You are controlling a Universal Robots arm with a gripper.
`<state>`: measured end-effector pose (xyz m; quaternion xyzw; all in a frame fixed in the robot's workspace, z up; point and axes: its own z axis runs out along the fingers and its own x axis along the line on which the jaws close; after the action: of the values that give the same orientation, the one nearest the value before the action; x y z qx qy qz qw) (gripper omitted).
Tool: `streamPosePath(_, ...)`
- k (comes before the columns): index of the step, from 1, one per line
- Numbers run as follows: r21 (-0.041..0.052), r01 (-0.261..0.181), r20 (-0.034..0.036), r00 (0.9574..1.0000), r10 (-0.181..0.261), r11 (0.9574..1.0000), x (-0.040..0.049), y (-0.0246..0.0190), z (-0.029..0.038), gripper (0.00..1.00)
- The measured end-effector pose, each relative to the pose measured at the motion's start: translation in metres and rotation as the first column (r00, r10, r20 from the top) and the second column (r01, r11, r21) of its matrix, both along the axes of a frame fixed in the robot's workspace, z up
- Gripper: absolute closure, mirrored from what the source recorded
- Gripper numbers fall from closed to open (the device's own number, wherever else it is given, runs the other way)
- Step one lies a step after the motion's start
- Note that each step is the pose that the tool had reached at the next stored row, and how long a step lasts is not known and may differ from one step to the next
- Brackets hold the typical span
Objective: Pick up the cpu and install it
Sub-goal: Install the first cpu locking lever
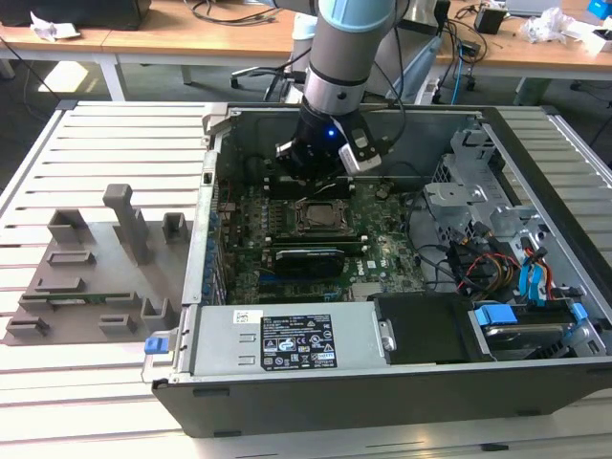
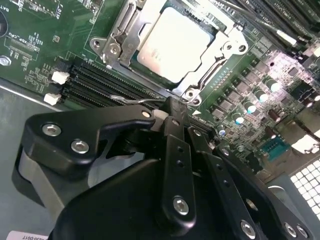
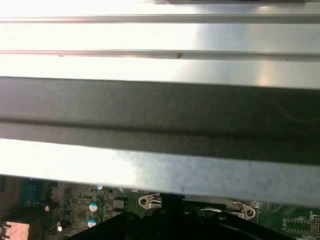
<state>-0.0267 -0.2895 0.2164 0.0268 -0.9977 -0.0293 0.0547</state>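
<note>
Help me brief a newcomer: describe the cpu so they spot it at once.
Look inside the open computer case, at the green motherboard on its floor. In the shiny metal socket frame near the claw lies the cpu: a flat, silvery-grey square, smooth among pins and slots.

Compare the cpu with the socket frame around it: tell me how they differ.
The cpu has a flat, plain, pale silvery top; the socket frame is cut-out metal with screws and hinged parts. The cpu is an unbroken square plate, while the socket frame is an open border around a middle hole. The cpu lies inside, the socket frame around it. Both sit on the green motherboard, just beyond the hand.
</note>
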Motion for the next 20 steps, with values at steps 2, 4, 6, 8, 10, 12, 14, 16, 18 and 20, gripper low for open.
streamPosePath(2, 0.0, 0.0, 0.0, 1.0, 0.0, 1.0, 0.0001, 0.0015, 0.0, 0.89)
streamPosePath(4, -0.001, -0.001, -0.0002, 1.0, 0.001, 1.0, 0.0034, 0.0032, 0.0, 0.89)
streamPosePath(6, -0.0018, -0.004, -0.0009, 1.0, 0.004, 1.0, 0.0119, 0.0032, 0.0, 0.89)
streamPosePath(8, -0.0025, -0.005, -0.0018, 1.0, 0.005, 1.0, 0.0189, 0.0032, -0.0002, 0.89)
streamPosePath(10, -0.005, -0.005, -0.0026, 1.0, 0.005, 1.0, 0.0235, 0.0033, -0.0011, 0.89)
streamPosePath(12, -0.0085, -0.005, -0.0033, 1.0, 0.005, 1.0, 0.0269, 0.0033, -0.0025, 0.89)
streamPosePath(14, -0.0092, -0.005, -0.0035, 1.0, 0.005, 0.9999, 0.0288, 0.0032, -0.0041, 0.89)
streamPosePath(16, -0.0095, -0.005, -0.0038, 1.0, 0.005, 0.9999, 0.0309, 0.0032, -0.0056, 0.89)
streamPosePath(18, -0.0098, -0.005, -0.0046, 1.0, 0.005, 0.9999, 0.0349, 0.0033, -0.008, 0.89)
streamPosePath(20, -0.0115, -0.005, -0.0053, 1.0, 0.005, 0.9999, 0.0391, 0.0033, -0.0107, 0.89)
